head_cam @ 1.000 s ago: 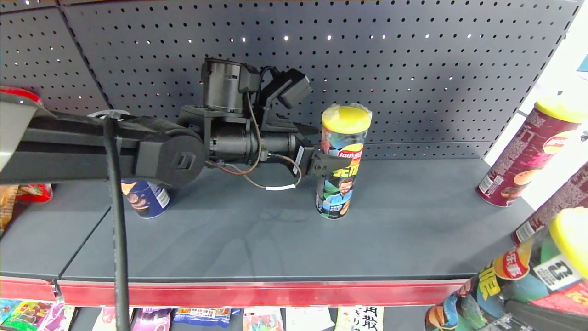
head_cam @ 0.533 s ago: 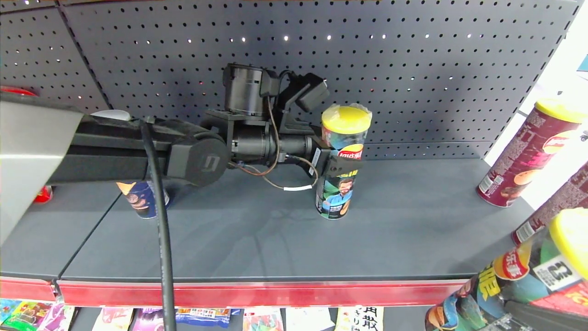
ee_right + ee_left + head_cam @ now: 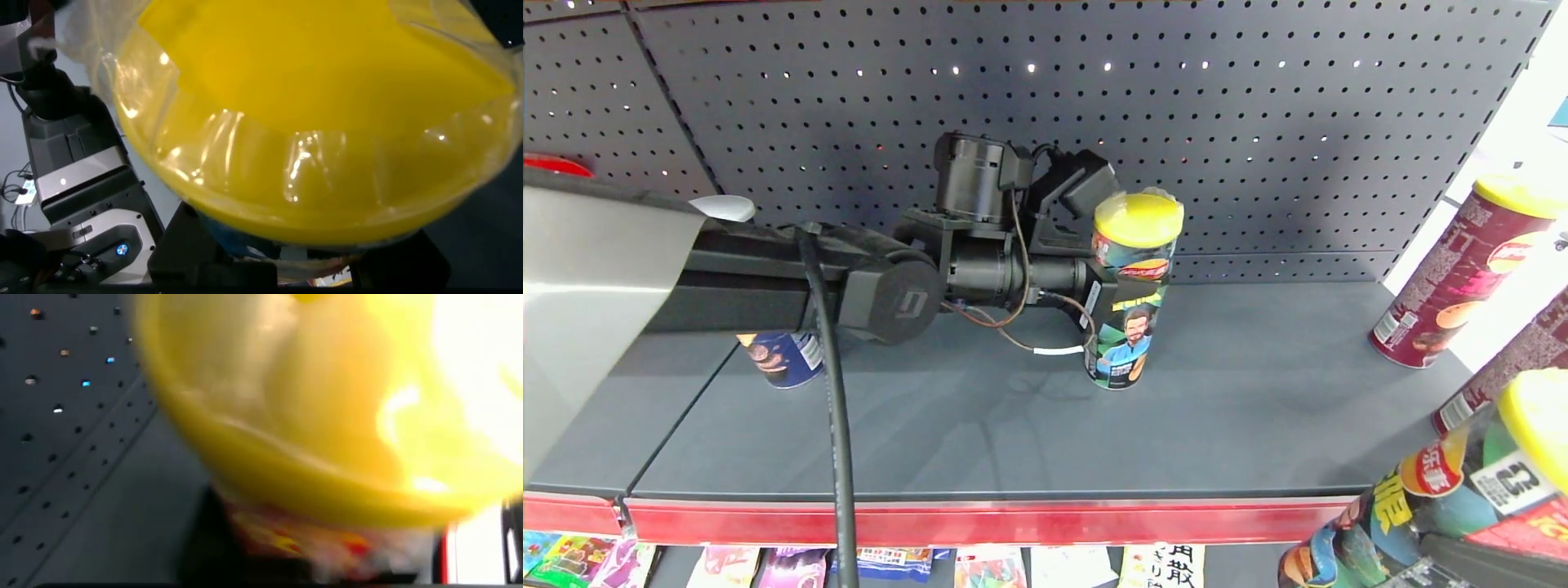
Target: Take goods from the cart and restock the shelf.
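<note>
A chip can [image 3: 1127, 343] with a yellow lid and a green-blue label stands mid-shelf on the grey shelf board [image 3: 1258, 408], leaning slightly. My left gripper [image 3: 1150, 291] is shut on its upper half, reaching in from the left, one finger [image 3: 1135, 287] across the label. In the left wrist view the yellow lid [image 3: 327, 416] is very close. A second yellow-lidded chip can [image 3: 1437, 490] is at the lower right, in front of the shelf, held in my right gripper [image 3: 1462, 565]. Its lid [image 3: 310, 106] sits right under the right wrist camera.
Two maroon chip cans [image 3: 1462, 269] [image 3: 1503, 367] lean at the shelf's right end. A blue can [image 3: 784, 359] stands behind my left arm. The pegboard back wall [image 3: 1258, 122] is close behind. A red front rail [image 3: 980, 518] edges the shelf, with packets [image 3: 988, 567] below.
My left arm has pushed further right and deeper along the shelf, so the gripper sits further around the can. The can's top has dipped and tilted a little; its base stayed put.
</note>
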Robot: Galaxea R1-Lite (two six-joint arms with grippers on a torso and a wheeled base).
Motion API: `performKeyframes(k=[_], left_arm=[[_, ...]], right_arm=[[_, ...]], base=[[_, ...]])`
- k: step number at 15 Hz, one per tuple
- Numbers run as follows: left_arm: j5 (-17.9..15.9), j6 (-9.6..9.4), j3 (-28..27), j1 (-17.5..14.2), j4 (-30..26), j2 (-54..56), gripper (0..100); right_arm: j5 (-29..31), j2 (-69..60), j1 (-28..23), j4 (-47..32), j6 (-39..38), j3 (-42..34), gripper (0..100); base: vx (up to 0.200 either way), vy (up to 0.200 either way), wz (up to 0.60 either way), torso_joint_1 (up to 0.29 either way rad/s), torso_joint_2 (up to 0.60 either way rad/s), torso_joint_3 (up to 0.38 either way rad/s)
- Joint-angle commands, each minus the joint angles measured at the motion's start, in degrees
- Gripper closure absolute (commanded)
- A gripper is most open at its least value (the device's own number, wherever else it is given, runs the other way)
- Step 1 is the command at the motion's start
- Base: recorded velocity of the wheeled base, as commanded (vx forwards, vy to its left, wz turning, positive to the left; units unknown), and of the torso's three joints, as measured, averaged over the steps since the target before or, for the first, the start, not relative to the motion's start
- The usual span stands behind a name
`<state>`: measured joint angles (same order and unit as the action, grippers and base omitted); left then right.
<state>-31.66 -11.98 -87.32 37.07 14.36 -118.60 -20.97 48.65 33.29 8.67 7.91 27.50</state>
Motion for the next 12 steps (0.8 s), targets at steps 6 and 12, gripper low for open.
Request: performKeyframes(k=[6,12], left_arm=[[-7.72,-0.06,11.65,-1.48,-0.21,10.15,100],[-9.74,-0.41,21.32,-0.68,-0.21,17.35,100]], right_arm=[[-0.21,1.71,0.02,0.12,-0.09,0.89,100],[-0.21,1.97,0.19,0.12,-0.09,0.8,100]], base=[[0.0,0.0,0.0,0.0,0.0,0.0],[0.0,0.0,0.0,0.0,0.0,0.0]])
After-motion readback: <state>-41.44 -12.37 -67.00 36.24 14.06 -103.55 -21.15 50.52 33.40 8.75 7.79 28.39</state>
